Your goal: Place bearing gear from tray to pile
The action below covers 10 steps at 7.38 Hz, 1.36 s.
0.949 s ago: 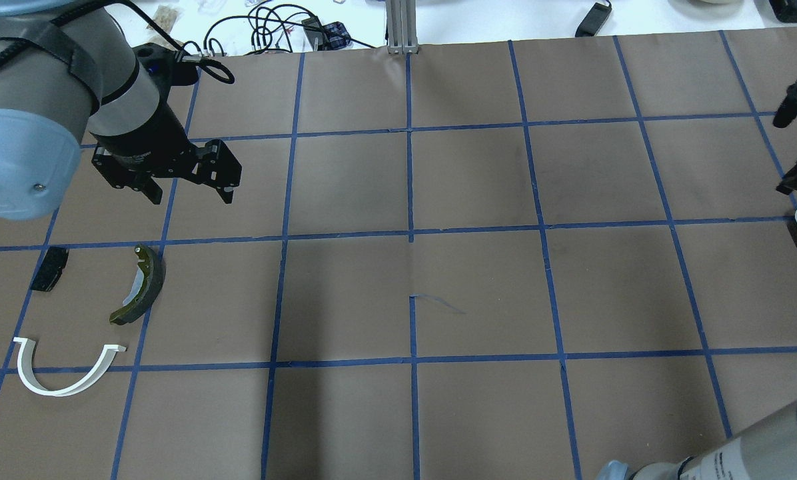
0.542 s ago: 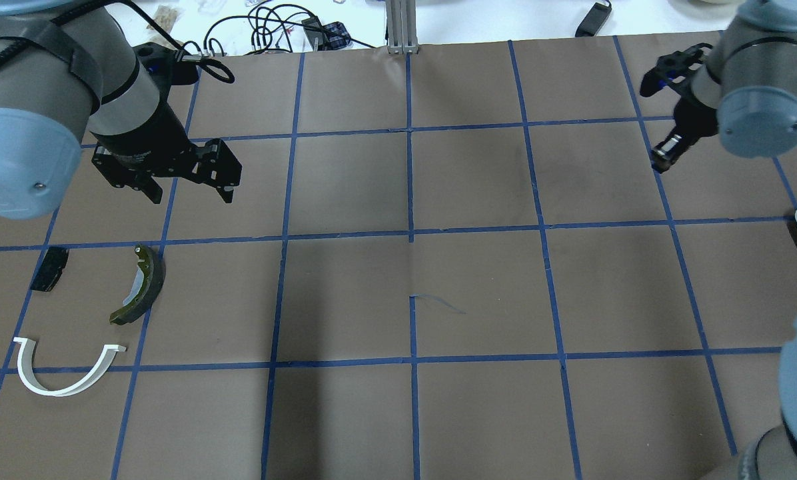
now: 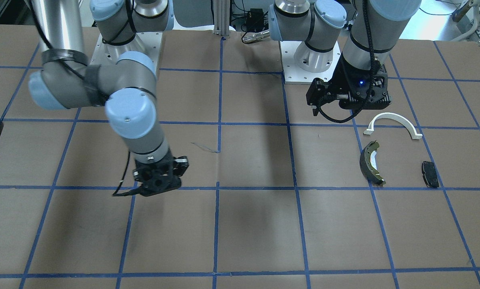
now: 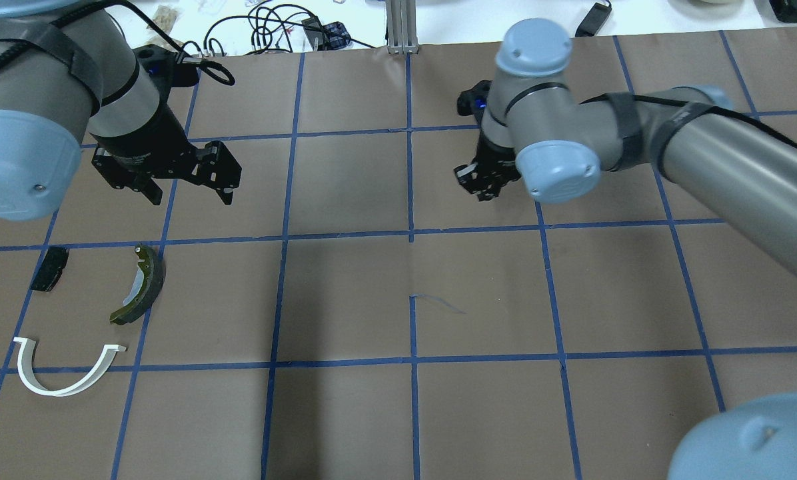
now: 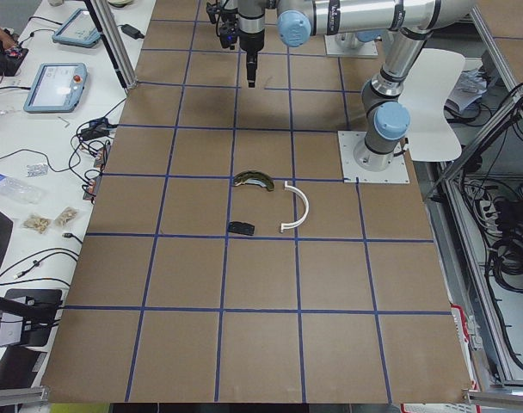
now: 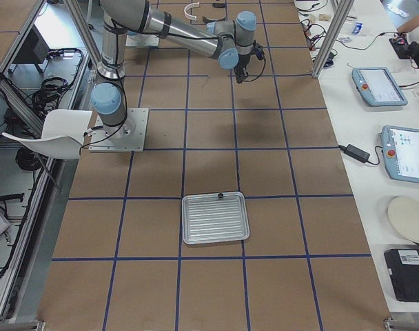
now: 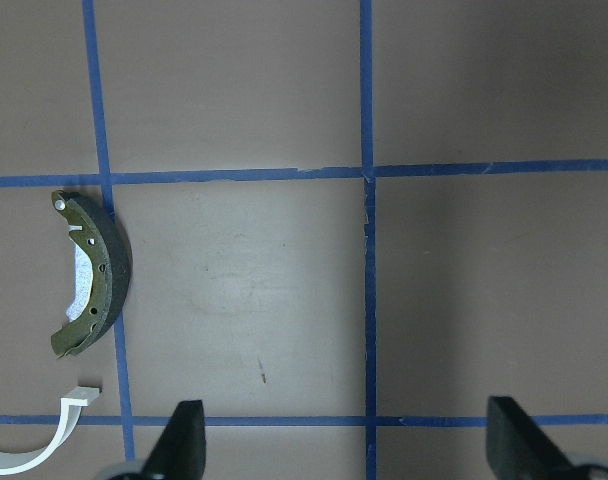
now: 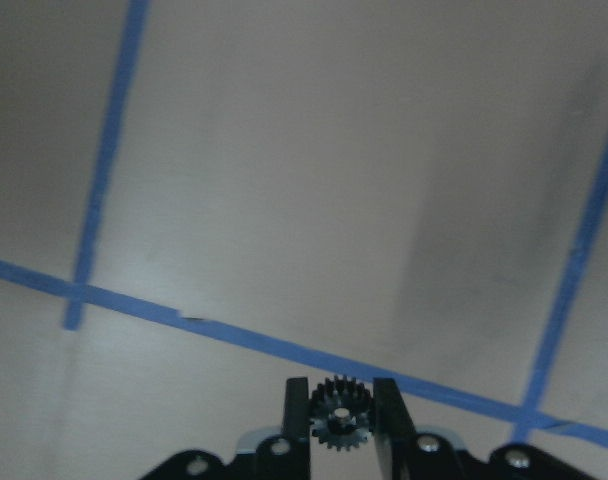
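The bearing gear [image 8: 341, 422], gripped by the right end effector [image 8: 341, 392], should be carried level to the pile [image 4: 138, 285], clear of the open left end effector [image 7: 346, 420].

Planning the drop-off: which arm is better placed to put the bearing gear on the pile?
Right, probably: the right gripper is shut on the bearing gear; the left gripper hangs open and empty near the brake shoe.

Even overhead light casts soft shadows on the table [image 4: 345, 293]; right wrist view blurred, washed out.
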Tool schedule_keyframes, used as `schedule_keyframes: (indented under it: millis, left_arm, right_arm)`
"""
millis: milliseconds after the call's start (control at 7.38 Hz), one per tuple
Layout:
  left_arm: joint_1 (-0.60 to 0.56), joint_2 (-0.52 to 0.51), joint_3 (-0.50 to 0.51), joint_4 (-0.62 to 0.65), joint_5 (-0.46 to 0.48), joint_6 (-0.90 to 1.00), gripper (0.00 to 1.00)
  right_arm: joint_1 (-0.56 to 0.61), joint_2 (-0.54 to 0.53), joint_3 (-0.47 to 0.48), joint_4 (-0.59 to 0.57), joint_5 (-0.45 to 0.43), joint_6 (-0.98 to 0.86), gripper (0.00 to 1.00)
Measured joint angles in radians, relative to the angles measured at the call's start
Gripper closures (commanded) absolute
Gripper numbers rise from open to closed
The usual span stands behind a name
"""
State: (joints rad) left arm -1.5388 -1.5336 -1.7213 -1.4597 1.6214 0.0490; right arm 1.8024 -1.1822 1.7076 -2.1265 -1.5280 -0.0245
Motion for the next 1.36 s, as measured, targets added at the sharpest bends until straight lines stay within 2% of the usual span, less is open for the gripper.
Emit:
schedule_keyframes:
  millis: [271, 407, 542, 949, 1084, 1355]
  left_arm:
    - [0.000, 0.000, -0.001, 0.000, 0.008, 0.008, 0.00]
    - [0.000, -0.001, -0.002, 0.000, 0.022, 0.016, 0.00]
    - [0.000, -0.002, -0.001, 0.002, 0.032, 0.023, 0.00]
    - [0.000, -0.012, 0.001, 0.020, 0.032, 0.024, 0.00]
    - [-0.001, -0.020, -0.004, 0.047, 0.029, 0.020, 0.00]
    - [-0.025, -0.040, -0.028, 0.137, 0.023, 0.005, 0.00]
  right_arm:
    - [0.165, 0.036, 0.001, -0.031, 0.012, 0.194, 0.97]
    - [0.214, 0.050, 0.001, -0.046, 0.028, 0.239, 0.38]
    - [0.237, 0.057, 0.003, -0.059, 0.053, 0.257, 0.00]
    - [0.207, 0.045, -0.013, -0.069, 0.066, 0.255, 0.00]
    - [0.144, 0.020, -0.018, -0.052, 0.059, 0.223, 0.00]
    - [-0.073, -0.057, -0.015, 0.043, 0.055, -0.031, 0.00]
